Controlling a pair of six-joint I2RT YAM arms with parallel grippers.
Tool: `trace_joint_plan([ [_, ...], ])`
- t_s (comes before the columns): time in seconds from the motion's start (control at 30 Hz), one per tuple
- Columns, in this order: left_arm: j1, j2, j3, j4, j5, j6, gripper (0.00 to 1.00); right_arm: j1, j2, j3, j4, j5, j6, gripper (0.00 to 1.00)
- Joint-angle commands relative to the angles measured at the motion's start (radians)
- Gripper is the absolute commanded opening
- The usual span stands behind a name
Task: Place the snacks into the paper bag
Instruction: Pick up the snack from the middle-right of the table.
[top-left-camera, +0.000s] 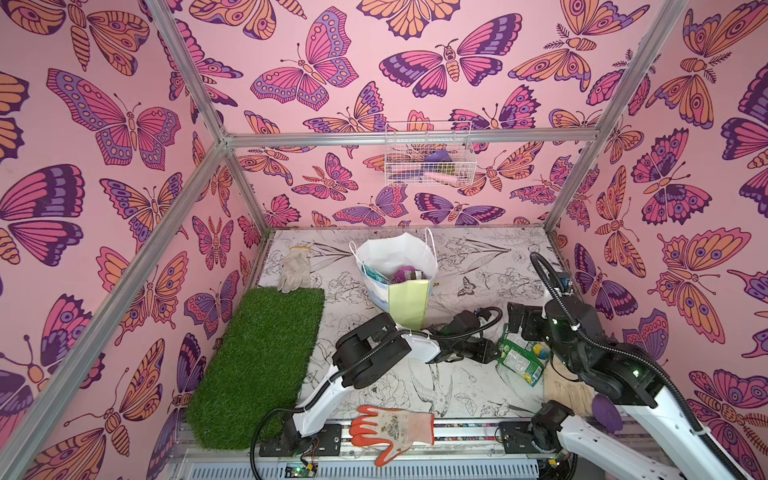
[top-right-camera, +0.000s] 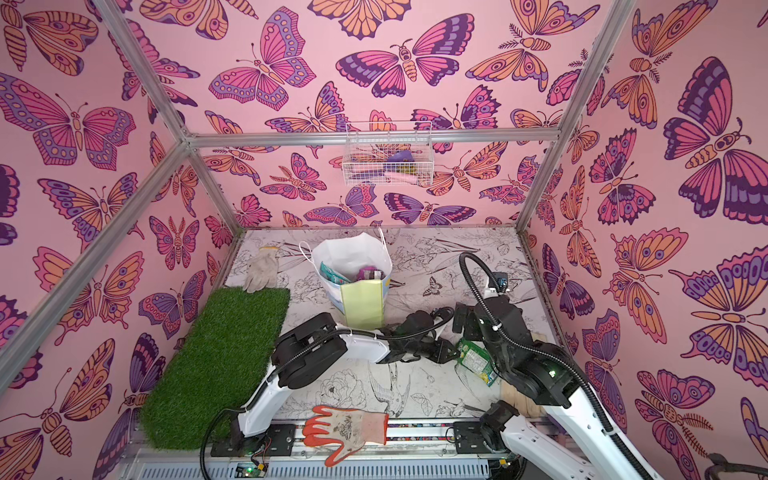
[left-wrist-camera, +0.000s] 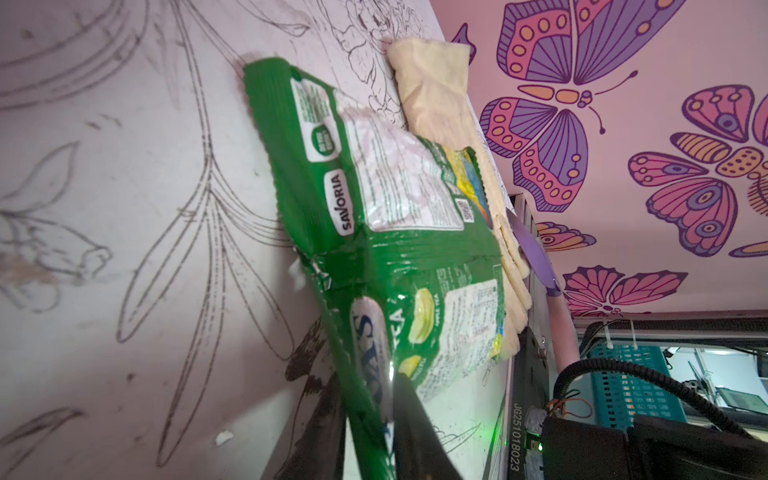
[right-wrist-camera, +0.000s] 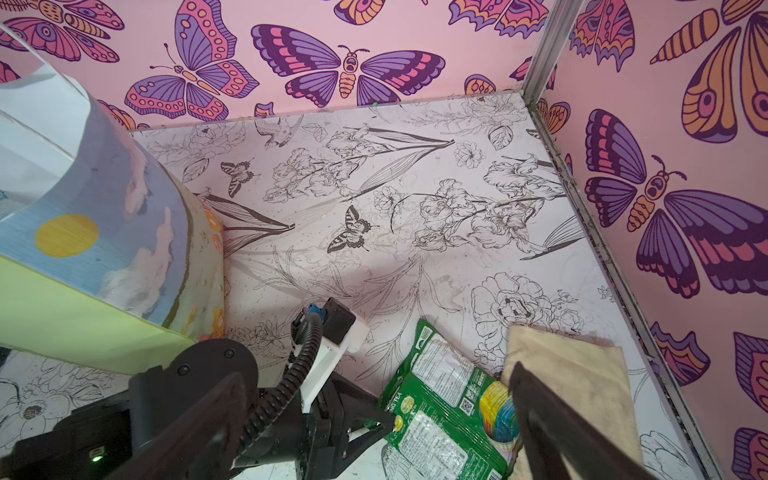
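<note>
Snacks (top-left-camera: 405, 274) are already sitting in the paper bag (top-left-camera: 409, 305) beyond the left claw (right-wrist-camera: 386, 428). That claw is pinching the green-and-yellow bag (top-left-camera: 519, 359), seemingly the last; the right claw (top-left-camera: 524, 322) is hanging wide apart alongside.

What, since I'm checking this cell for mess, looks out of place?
The green packet is creased across its middle and butts against, maybe overlaps, a pale glove. Nothing looks spilled.
</note>
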Motion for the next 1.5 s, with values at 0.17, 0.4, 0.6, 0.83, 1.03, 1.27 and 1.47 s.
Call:
trace_joint_plan([
  [0.17,0.005,-0.068,-0.06,0.018,-0.024,0.035,0.14,-0.008,-0.03,-0.01,-0.001,0.04,0.005,0.99],
  [0.4,0.001,-0.116,-0.087,0.034,-0.031,0.045,0.09,-0.009,-0.041,-0.01,-0.007,0.051,0.006,0.99],
  [0.6,0.001,-0.156,-0.104,0.035,-0.038,0.057,0.05,-0.011,-0.045,-0.006,-0.007,0.055,0.005,0.99],
  [0.83,-0.003,-0.214,-0.129,0.035,-0.045,0.098,0.01,-0.011,-0.041,-0.004,-0.006,0.057,0.007,0.99],
  [1.03,-0.008,-0.267,-0.149,0.03,-0.064,0.139,0.0,-0.013,-0.038,-0.001,0.0,0.056,0.006,0.99],
  [1.27,-0.015,-0.317,-0.15,-0.016,-0.091,0.187,0.0,-0.012,-0.035,-0.003,0.006,0.051,0.005,0.99],
  [1.47,-0.021,-0.355,-0.151,-0.049,-0.113,0.219,0.0,-0.012,-0.04,-0.006,0.008,0.054,0.007,0.99],
])
